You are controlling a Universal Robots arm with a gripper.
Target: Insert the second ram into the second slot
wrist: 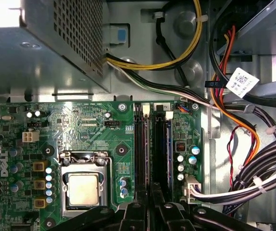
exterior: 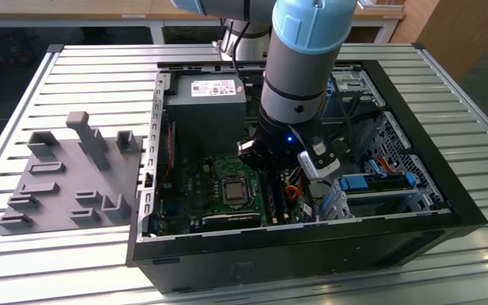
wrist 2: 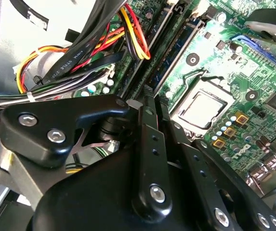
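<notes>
Over mobo [wrist: 94,125] slots, end effector [wrist: 150,211] apparently grips second ram [wrist: 160,144].

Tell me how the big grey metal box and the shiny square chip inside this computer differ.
The grey metal box is bulky; the square chip is small and flat. The box has vent holes and cables leaving it; the chip is smooth, framed on the green board. Both look metallic and sit inside the black case.
</notes>
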